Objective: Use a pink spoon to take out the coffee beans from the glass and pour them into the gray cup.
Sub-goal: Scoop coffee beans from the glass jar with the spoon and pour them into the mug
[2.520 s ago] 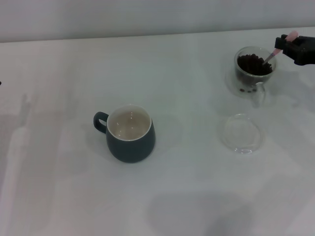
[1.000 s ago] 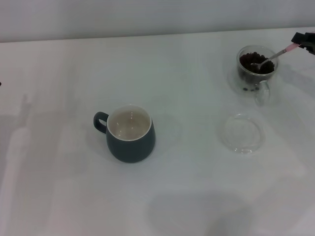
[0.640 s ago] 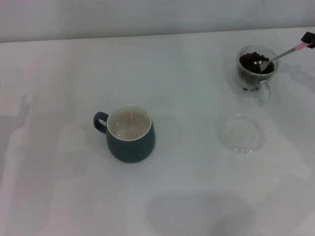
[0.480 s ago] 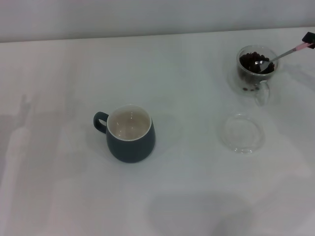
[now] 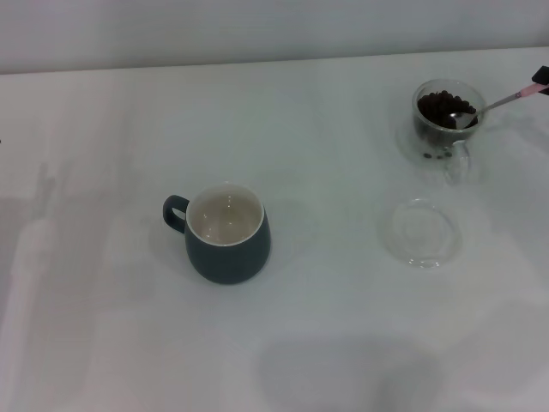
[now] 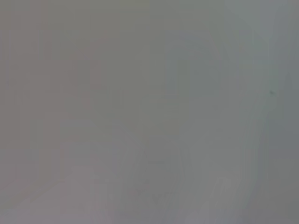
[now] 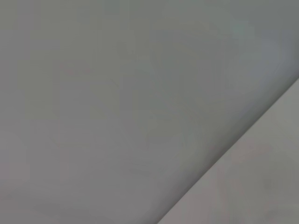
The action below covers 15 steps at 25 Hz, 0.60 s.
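Note:
The glass (image 5: 431,142) stands at the table's far right, filled with dark coffee beans (image 5: 437,106). The pink spoon (image 5: 499,102) leans over its rim, metal bowl resting on the beans and pink handle end pointing toward the right edge. Only a dark corner of my right gripper (image 5: 542,75) shows at that edge, meeting the pink end and shut on it. The gray cup (image 5: 228,251) sits left of centre, handle to the left, with nothing visible in its cream inside. The left gripper is out of view; both wrist views show only plain grey surface.
A shallow clear glass dish (image 5: 420,233) lies on the white table (image 5: 326,163) just in front of the glass. A pale wall runs along the table's far edge.
My right gripper has drawn back to the right, almost out of the picture. The spoon went from steep to nearly flat, its bowl staying on the beans.

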Motion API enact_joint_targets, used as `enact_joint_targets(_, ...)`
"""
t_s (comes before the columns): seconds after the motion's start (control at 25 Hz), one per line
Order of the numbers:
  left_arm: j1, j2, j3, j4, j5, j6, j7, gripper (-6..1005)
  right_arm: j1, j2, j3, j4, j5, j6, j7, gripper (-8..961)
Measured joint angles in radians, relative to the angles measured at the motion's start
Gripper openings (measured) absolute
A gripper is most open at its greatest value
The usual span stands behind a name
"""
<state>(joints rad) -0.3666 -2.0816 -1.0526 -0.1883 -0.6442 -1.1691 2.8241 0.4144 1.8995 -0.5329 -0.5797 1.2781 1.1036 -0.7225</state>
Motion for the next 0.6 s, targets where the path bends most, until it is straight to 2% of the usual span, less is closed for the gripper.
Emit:
enact_joint_targets(0.24, -0.002, 0.001, -0.004, 0.000, -0.002, 0.000, 0.000, 802, 0.005, -0.007, 0.031, 0.024, 0.004, -0.002, 0.017, 153)
enact_joint_targets(0.6, -0.008, 0.002, -0.004, 0.003, -0.003, 0.000, 0.000, 802, 0.034, -0.035, 0.052, 0.098, 0.037, 0.012, 0.029, 154)
